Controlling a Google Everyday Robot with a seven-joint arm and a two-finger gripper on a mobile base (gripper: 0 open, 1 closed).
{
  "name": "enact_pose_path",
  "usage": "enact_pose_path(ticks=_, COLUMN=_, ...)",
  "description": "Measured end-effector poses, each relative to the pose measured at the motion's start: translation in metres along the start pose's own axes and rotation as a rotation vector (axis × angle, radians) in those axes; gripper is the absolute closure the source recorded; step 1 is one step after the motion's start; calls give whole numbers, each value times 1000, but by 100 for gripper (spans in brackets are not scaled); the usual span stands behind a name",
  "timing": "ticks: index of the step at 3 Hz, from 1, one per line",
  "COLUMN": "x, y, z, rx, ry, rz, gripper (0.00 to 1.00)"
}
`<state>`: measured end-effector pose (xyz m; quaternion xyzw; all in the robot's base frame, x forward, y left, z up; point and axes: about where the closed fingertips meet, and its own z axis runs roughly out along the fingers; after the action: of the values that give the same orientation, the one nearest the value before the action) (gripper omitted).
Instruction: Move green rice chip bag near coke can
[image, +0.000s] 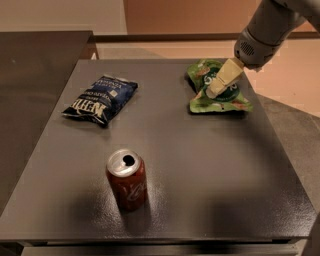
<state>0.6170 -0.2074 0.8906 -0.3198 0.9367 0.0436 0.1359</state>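
The green rice chip bag (226, 102) lies crumpled on the far right part of the dark table (210, 170). My gripper (214, 91) comes down from the upper right on its grey arm (262, 35), and its cream tip sits over the middle of the bag, at or just above its surface. The coke can (127, 181) stands upright near the table's front left, its silver top open, well away from the bag.
A dark blue chip bag (100, 99) lies on the table's far left. The table's front edge runs just below the can. A lower dark surface (35, 65) adjoins on the left, and light floor shows behind and to the right.
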Motion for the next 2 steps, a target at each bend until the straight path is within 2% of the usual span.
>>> enact_pose_path(ticks=1, x=-6, y=-2, z=14, rx=-7, ry=36, rz=72, gripper=0)
enact_pose_path(ticks=2, x=-15, y=0, z=24, rx=-16, ry=66, rz=102, gripper=0)
